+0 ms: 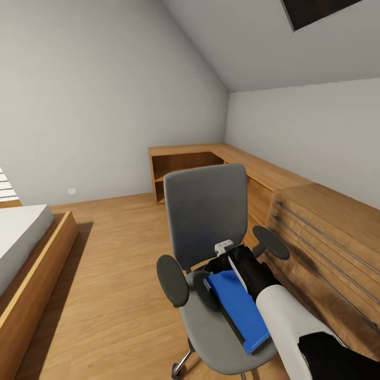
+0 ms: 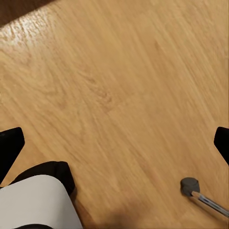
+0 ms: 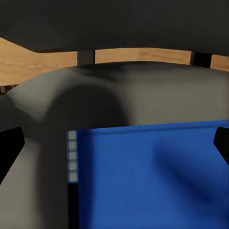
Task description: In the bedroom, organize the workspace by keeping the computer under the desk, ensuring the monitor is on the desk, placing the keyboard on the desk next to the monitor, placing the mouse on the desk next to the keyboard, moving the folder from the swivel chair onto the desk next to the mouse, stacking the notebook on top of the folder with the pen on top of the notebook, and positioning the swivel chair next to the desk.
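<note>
We face the swivel chair (image 1: 206, 216), standing on the wood floor (image 1: 116, 264) near a low wooden shelf unit (image 1: 184, 163). The blue folder (image 1: 240, 306) lies flat on its seat, so moving it remains undone. Our right gripper (image 3: 114, 138) hovers over it, jaws spread; the left gripper (image 2: 114, 143), likewise spread, looks down at the floor.

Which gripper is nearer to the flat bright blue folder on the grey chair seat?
The right. The right gripper hangs just above the flat bright blue folder on the grey swivel chair; the left gripper faces the wood floor, away from it.
</note>
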Tool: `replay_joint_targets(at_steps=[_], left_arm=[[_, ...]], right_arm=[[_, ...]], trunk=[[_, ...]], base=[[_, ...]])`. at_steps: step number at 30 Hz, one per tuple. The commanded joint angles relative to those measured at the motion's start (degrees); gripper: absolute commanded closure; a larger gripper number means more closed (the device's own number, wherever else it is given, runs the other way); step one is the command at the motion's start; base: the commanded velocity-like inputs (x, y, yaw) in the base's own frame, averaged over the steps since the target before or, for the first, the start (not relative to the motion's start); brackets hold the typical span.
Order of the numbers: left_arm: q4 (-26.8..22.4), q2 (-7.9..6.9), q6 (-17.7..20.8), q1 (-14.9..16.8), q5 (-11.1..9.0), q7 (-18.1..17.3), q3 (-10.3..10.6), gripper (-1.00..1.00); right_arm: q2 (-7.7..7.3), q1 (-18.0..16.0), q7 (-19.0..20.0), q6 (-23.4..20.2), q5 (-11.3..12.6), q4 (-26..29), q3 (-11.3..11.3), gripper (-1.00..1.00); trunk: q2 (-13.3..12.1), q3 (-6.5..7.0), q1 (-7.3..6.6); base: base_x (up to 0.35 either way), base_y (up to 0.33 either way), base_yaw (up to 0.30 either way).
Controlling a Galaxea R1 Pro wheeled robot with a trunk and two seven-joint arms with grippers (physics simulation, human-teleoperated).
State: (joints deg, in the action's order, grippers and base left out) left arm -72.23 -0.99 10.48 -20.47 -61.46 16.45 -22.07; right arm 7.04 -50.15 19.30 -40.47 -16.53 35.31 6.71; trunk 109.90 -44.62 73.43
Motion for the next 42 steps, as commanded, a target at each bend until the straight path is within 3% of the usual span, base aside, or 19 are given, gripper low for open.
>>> replay_joint_targets(at_steps=[1, 9, 14, 37, 42], left_arm=[[0.19, -0.05, 0.16, -0.01, -0.21, 0.28, 0.06, -1.00], [2.06, -0.10, -0.04, -0.01, -0.04, 0.20, 0.23, -1.00], [2.31, 0.05, 0.25, -0.01, -0.73, 0.47, -0.04, -1.00], [2.27, -0.07, 0.33, -0.01, -0.99, 0.69, -0.18, -1.00], [2.37, -0.06, 0.38, -0.01, -0.57, 0.51, 0.05, -1.00]], right_arm=[[0.00, -0.03, 0.41, -0.16, -0.61, 0.09, 0.03, -1.00], [0.07, -0.03, 0.26, -0.14, -0.88, 0.04, 0.00, -1.00], [0.07, -0.03, -2.07, -0.13, -0.78, -0.01, 0.02, -1.00], [0.17, -0.03, -3.51, -0.29, -0.66, -0.33, 0.06, -1.00], [0.17, -0.03, -3.50, -0.31, -0.62, -0.33, 0.06, -1.00]], trunk=[[0.03, -0.04, 0.00], [0.03, -0.04, 0.00], [0.03, -0.04, 0.00], [9.25, -4.17, 5.05], [9.25, -4.17, 5.05]], base=[[0.082, 0.000, 0.000], [0.171, 0.000, 0.000], [0.052, 0.000, 0.000], [0.004, 0.000, 0.000], [0.000, 0.000, 0.000]])
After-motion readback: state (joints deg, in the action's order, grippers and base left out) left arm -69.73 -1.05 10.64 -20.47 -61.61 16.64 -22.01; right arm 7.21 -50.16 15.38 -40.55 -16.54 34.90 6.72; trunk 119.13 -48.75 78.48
